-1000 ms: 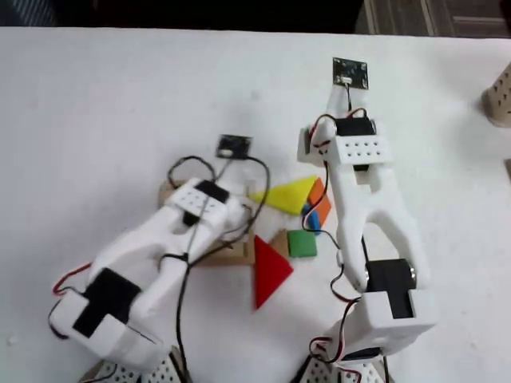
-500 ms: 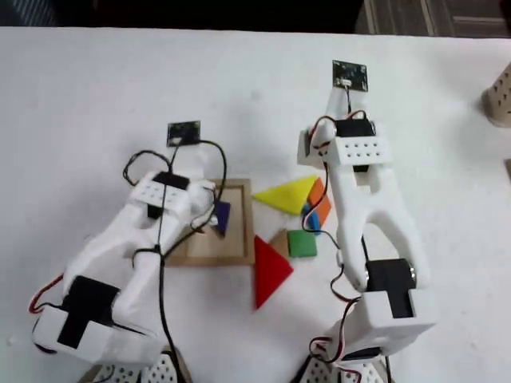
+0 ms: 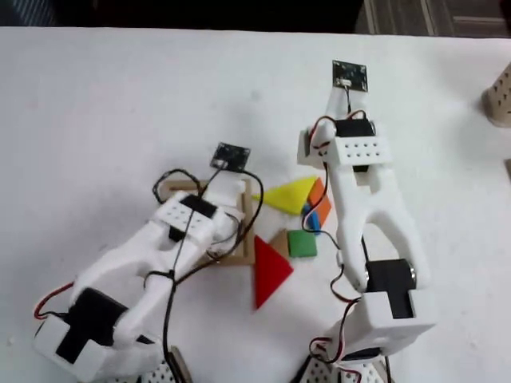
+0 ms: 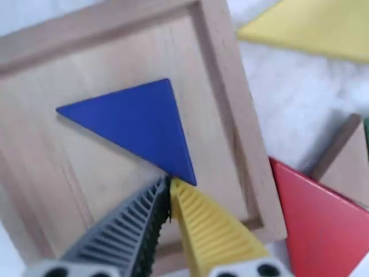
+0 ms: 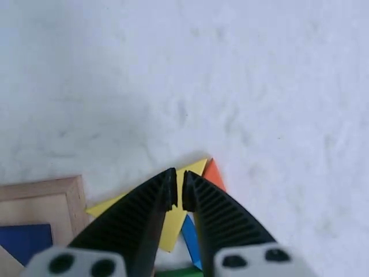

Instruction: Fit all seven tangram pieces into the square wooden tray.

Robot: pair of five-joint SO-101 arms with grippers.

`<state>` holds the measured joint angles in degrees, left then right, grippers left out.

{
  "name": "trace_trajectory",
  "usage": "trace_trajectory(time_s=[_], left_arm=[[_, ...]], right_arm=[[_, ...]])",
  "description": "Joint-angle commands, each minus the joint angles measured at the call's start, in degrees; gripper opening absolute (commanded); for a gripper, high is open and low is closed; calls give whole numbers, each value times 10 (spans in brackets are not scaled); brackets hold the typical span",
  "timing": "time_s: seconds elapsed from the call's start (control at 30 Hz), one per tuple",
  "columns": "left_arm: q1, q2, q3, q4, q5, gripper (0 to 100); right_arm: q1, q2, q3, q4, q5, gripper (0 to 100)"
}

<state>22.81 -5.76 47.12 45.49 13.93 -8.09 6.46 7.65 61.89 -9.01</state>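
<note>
Both jaws closed, empty (left's tips at blue triangle (image 4: 135, 124) inside tray (image 4: 233, 115)), red triangle (image 4: 323, 225) beside.

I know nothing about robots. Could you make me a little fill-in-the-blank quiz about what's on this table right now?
1. The triangle lying inside the wooden tray is ____.
2. The red triangle lies ____ the tray, on the table.
3. The claw above the yellow triangle belongs to the ____ arm.
4. The small square piece is ____.

Missing words: blue; outside; right; green.
</note>
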Motion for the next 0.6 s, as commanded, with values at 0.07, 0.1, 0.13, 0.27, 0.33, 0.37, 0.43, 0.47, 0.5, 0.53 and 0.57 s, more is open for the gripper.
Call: trace_trajectory(time_s=[0.07,0.1,0.13,0.27,0.33,0.37,0.43,0.47,0.5,0.53,0.57], left_arm=[[0,-7,-11,-22,-7,24],[-5,-7,-11,-28,-7,24],[-9,-7,-11,-37,-8,24],[-48,-7,-11,-69,-10,24],[-65,-7,-12,-72,-10,24],[-68,-7,-12,-70,-10,24],[-69,-7,-11,-69,-10,24],[-68,-7,-11,-69,-10,24],[-67,-7,-11,-64,-10,24],[-66,-7,-11,-61,-10,24],[-66,-7,-11,-62,-11,24]], right_arm=[[-4,-15,-4,-10,7,21],[-4,-15,-4,-10,7,21],[-4,-15,-4,-10,7,21],[-3,-15,-4,-9,7,21],[-2,-15,-4,-9,7,20],[-2,-15,-4,-9,7,20],[-2,-15,-4,-9,7,20],[-2,-15,-4,-9,7,20],[-2,-15,-4,-9,7,20],[-1,-15,-3,-9,7,20],[0,-15,-3,-9,7,20]])
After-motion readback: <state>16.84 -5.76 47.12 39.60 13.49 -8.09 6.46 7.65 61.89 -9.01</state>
